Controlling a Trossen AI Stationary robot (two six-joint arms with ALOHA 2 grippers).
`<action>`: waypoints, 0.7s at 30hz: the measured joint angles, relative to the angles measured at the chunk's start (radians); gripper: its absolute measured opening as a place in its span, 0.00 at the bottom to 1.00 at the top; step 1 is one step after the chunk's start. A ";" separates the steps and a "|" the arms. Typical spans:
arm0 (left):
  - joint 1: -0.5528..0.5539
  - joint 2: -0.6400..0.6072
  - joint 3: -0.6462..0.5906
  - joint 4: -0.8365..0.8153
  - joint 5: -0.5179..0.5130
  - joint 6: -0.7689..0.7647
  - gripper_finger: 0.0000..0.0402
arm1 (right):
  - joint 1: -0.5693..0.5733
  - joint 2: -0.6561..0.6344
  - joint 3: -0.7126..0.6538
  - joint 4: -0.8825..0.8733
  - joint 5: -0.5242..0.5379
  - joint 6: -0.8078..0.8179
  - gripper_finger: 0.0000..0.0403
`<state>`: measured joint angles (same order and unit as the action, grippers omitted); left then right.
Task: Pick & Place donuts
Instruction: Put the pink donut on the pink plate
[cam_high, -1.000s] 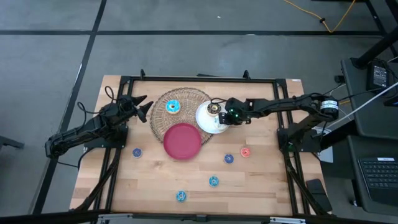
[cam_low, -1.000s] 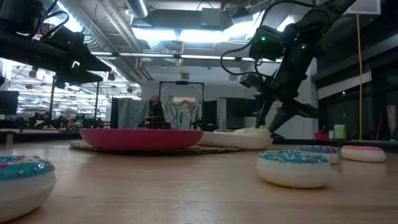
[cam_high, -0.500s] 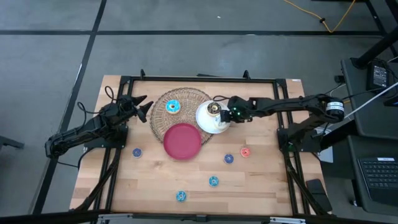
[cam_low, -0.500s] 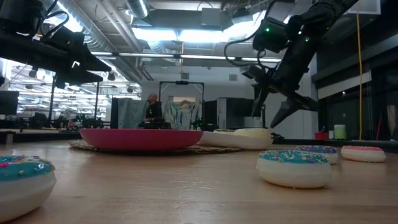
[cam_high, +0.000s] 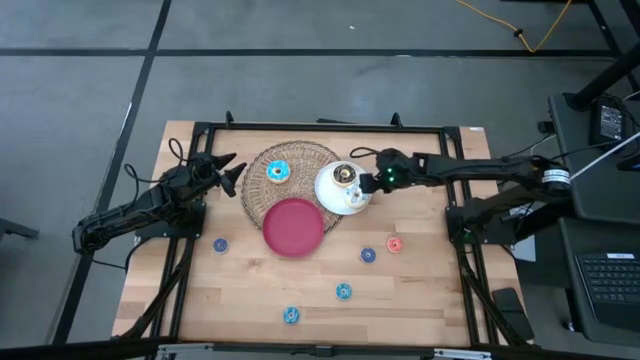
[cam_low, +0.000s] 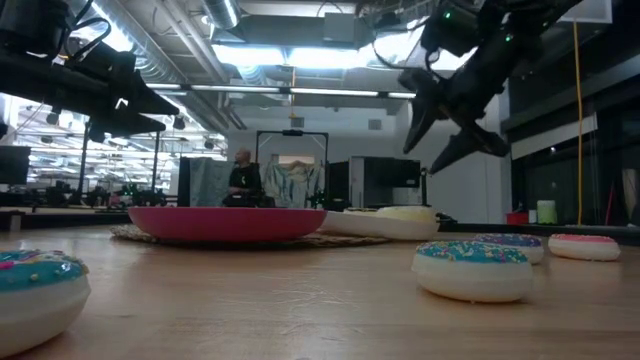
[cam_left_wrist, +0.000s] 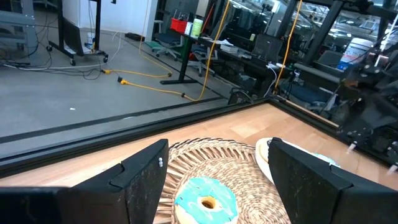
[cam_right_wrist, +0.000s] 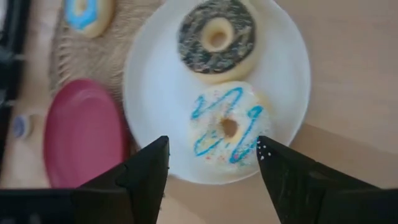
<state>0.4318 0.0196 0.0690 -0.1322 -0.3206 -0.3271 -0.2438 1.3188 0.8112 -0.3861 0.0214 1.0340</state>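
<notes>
While it hangs just above the white plate (cam_right_wrist: 149, 106), the right claw (cam_right_wrist: 211, 168) has its fingers wide apart and holds nothing. Right under it lie a white donut with blue squiggles (cam_right_wrist: 227, 127) and a chocolate donut (cam_right_wrist: 216, 38), side by side on the plate, so this drop looks done. A cyan donut (cam_high: 277, 171) sits on the wicker mat (cam_high: 300, 160). Small donuts (cam_high: 343, 291) wait on the near tabletop (cam_high: 420, 300). The left claw (cam_high: 229, 171) waits open, left of the mat.

Blue-squiggled white donut (cam_right_wrist: 229, 128), white plate (cam_right_wrist: 84, 132)
</notes>
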 joint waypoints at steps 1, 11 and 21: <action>0.000 0.000 0.000 0.000 0.000 0.000 0.66 | 0.005 -0.012 0.000 0.000 -0.012 -0.019 0.60; 0.000 0.000 0.000 0.000 0.000 0.000 0.66 | 0.066 -0.109 0.000 -0.018 -0.183 -0.192 0.60; 0.000 0.000 0.000 0.000 0.000 0.000 0.66 | 0.194 -0.183 0.000 -0.215 -0.240 -0.332 0.60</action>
<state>0.4316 0.0196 0.0691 -0.1322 -0.3206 -0.3271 -0.0495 1.1354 0.8116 -0.6006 -0.2189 0.7022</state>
